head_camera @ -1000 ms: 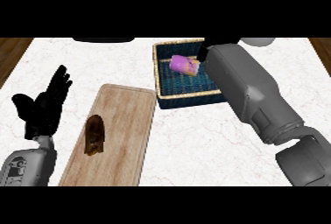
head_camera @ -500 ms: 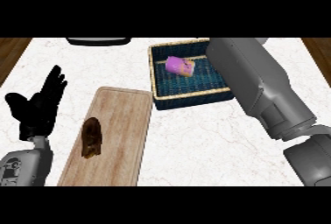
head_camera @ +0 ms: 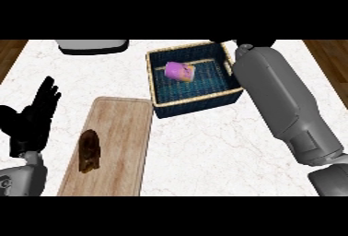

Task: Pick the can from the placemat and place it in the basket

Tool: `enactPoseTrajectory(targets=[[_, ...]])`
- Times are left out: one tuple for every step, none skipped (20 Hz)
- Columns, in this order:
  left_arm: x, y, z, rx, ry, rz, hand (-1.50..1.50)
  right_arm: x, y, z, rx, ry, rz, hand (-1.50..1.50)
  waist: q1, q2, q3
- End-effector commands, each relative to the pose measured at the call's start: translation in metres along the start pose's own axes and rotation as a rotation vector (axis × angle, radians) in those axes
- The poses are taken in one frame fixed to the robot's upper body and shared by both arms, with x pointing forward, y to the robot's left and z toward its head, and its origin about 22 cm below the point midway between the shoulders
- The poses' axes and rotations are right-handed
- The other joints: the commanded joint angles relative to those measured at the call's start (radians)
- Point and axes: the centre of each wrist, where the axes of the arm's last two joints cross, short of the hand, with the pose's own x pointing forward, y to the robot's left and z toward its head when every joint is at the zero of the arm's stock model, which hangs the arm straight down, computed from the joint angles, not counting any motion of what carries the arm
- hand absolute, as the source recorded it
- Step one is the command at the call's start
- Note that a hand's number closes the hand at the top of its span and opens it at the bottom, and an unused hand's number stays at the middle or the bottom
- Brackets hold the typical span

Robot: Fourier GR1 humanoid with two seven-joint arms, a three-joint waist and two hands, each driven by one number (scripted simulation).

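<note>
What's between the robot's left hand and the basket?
Head view: between left hand and basket lie white counter and the wooden placemat, its far end.

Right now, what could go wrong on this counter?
1. The right forearm lies right beside the basket. If it pulls back carelessly, it might bump the basket's wall and shove it.
2. The purple can looks tipped over inside the basket, so a bump could roll it about, though the walls would probably keep it in.
3. The open left hand rests next to the placemat. A sideways swing might knock the brown thing lying there.
</note>
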Motion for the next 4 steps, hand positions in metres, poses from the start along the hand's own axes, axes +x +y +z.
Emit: enactPoseTrajectory(targets=[[-0.014,0.006,0.005,0.017,0.014,0.0,0.0,-0.026,-0.024,-0.006,-0.011,0.015,-0.075,-1.5,-0.016,-0.002,-0.001],[-0.009,0.011,0.003,0.015,0.009,0.001,0.0,-0.032,-0.012,0.016,0.028,0.008,-0.111,-1.5,-0.022,-0.005,-0.001],[0.004,0.005,-0.008,0.031,0.004,0.017,0.0,-0.035,-0.022,0.014,0.033,0.003,-0.108,-1.5,-0.034,-0.005,-0.001],[-0.003,0.018,0.009,0.008,0.014,-0.003,0.0,-0.041,-0.03,0.016,0.014,-0.01,-0.11,-1.5,-0.012,-0.006,-0.001]])
